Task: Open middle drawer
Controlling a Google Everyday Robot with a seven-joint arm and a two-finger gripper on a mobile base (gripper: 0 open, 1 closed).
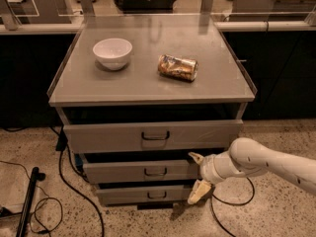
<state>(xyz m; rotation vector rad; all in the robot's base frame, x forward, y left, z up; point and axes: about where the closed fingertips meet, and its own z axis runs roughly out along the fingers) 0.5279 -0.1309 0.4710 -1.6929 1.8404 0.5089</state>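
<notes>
The middle drawer (133, 172) is the mid-sized grey front with a small dark loop handle (155, 172), between a taller top drawer (113, 136) and a narrower bottom drawer (128, 195). It stands slightly out from the cabinet. My gripper (196, 176) is at the drawer's right end, well to the right of the handle. It is open, with one fingertip (194, 157) at the front's upper right corner and the other (197, 193) below it by the bottom drawer. The white arm (261, 161) reaches in from the right.
On the cabinet top (148, 83) sit a white bowl (112, 53) and a crushed can lying on its side (177, 67). Cables (59, 181) and a black pole (27, 201) lie on the speckled floor at the left. Dark cabinets flank both sides.
</notes>
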